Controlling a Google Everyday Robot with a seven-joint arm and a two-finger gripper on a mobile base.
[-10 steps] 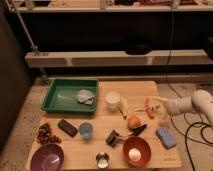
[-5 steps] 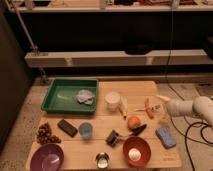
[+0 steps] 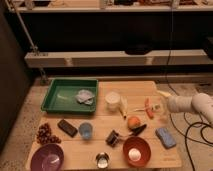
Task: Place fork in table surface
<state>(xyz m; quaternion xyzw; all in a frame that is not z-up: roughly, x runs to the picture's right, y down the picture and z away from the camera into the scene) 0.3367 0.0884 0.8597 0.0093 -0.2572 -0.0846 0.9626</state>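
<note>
End effector (image 3: 161,106) hangs released at the bench's (image 3: 135,90) 3 o'clock edge, apparently holding nothing. Fork (image 3: 123,107) lies flat on the bench at its 9 o'clock, just past the orange stick (image 3: 148,108). Its long axis runs roughly 9–3, handle end toward 9, so the reach is probably toward 9.

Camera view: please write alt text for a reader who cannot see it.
A white robot arm reaches in from the right, its gripper with open fingers above the right edge of a light wooden table surface. The table holds a green tray at the back left, a purple bowl and an orange bowl in front, and small items between.
</note>
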